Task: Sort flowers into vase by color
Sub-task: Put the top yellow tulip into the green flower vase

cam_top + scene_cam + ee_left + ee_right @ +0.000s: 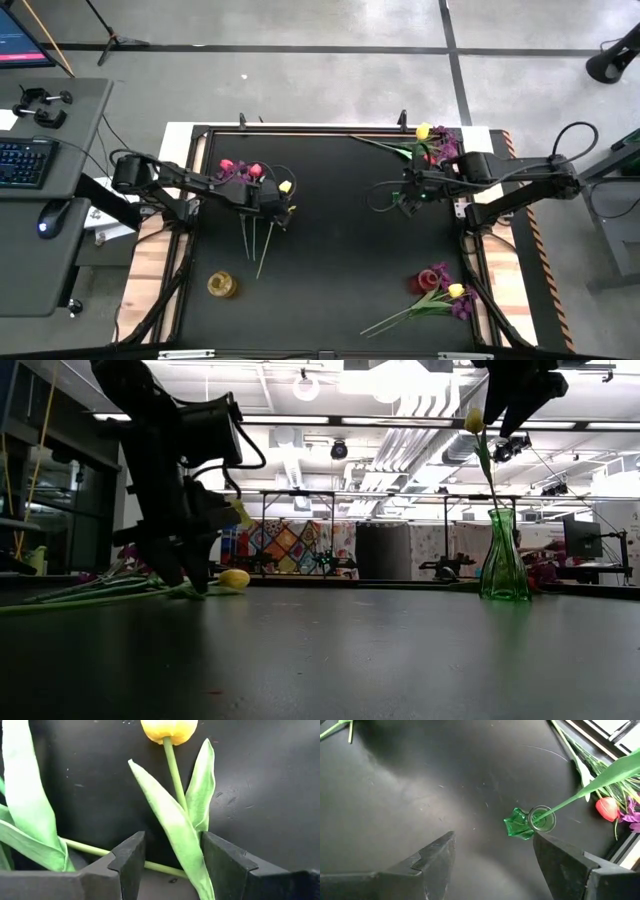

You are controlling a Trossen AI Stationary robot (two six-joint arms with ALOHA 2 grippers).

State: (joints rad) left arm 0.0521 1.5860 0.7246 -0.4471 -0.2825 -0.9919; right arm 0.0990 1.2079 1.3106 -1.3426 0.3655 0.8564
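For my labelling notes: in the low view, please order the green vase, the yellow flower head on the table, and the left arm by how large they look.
1. left arm, nearest the camera, so it may look oversized
2. green vase
3. yellow flower head

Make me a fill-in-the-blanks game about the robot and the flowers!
1. The glass vase is colored ____.
2. The flower standing in the vase is a ____ tulip.
3. The left gripper is open around the stem of a ____ tulip.
4. The open right gripper is ____ the vase.

Missing words: green; yellow; yellow; above
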